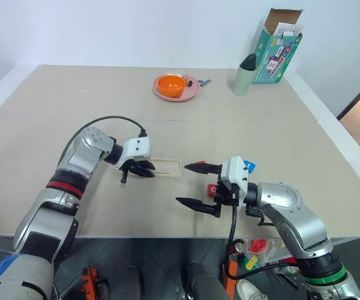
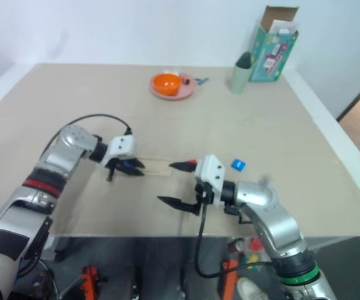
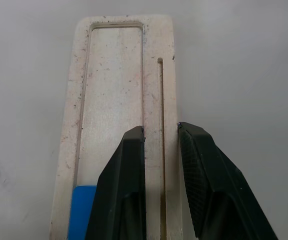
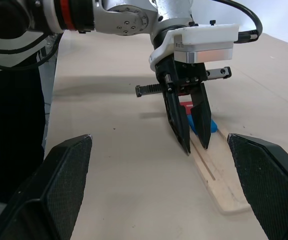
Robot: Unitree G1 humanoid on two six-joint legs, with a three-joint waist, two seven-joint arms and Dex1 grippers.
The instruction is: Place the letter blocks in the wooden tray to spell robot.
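Note:
The wooden tray [image 1: 167, 167] lies on the table between my two arms. My left gripper [image 1: 147, 170] hovers over its left end, pointing down, fingers slightly apart with nothing between them. In the left wrist view its fingers [image 3: 126, 165] hang above the tray [image 3: 114, 75], where a blue letter block [image 3: 81, 210] lies in the recess. The right wrist view shows that blue block [image 4: 210, 125] and a red one [image 4: 186, 107] behind the left gripper [image 4: 196, 147]. My right gripper [image 1: 192, 185] stands wide open and empty just right of the tray. Another blue block [image 1: 249, 166] and a red block [image 1: 213, 189] lie beside it.
At the back of the table stand a pink plate [image 1: 192, 92] with an orange bowl [image 1: 171, 85], a green cup [image 1: 244, 78] and a teal box [image 1: 279, 50]. The table's front edge runs close under both arms.

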